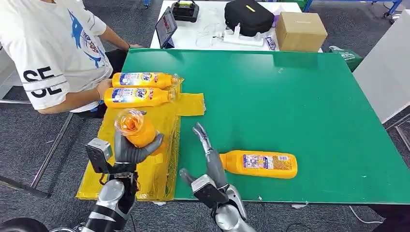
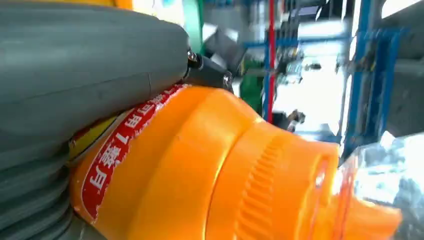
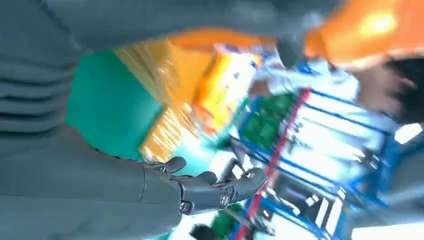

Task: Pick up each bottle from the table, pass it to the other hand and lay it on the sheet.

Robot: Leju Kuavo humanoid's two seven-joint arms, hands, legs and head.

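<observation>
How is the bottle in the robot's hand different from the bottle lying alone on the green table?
The held bottle is gripped by the left hand above the yellow sheet; the lone bottle is gripped by nothing and lies on the green table. The held bottle points its clear-capped end toward the camera; the lone bottle lies flat on its side, label up. Both are orange with the same kind of label.

bench (image 1: 300,111): plain green top
sheet (image 1: 159,179): shiny yellow, at the bench's left edge
bottles on sheet (image 1: 140,88): orange, blue-and-white labels
held bottle (image 1: 138,128): orange, ribbed orange cap, red label band
lying bottle (image 1: 258,164): orange, pale label
fingers (image 1: 145,150): dark grey
</observation>
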